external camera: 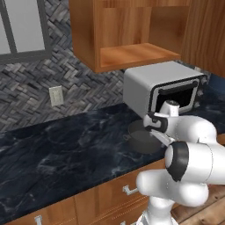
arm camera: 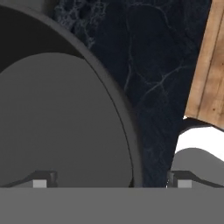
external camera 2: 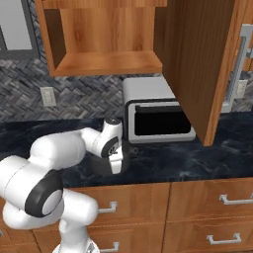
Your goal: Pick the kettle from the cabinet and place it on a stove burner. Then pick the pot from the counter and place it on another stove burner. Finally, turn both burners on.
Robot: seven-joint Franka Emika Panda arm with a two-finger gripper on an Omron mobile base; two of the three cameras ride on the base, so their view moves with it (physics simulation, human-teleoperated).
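The wide dark grey pot (external camera: 137, 141) (external camera 2: 98, 169) stands on the black marble counter (external camera: 66, 149) (external camera 2: 197, 158), in front of a silver oven. My gripper (external camera: 161, 135) (external camera 2: 117, 167) (arm camera: 111, 181) points down over the pot's near rim and is open. In the hand view one fingertip (arm camera: 43, 179) hangs over the pot's inside (arm camera: 65, 118) and the other over the counter (arm camera: 153, 65) outside, so the jaws straddle the pot's wall without closing on it. The brown cabinet's open niche (external camera: 132, 55) (external camera 2: 106, 64) has a bare shelf. The kettle and the stove are out of view.
A silver toaster oven (external camera: 162, 88) (external camera 2: 153, 113) with a dark window stands right behind the pot. An open wooden cabinet door (external camera 2: 197, 64) juts out at the right. Brown drawers with silver handles (external camera 2: 232, 197) run under the counter. A wall outlet (external camera: 56, 95) sits on the herringbone backsplash.
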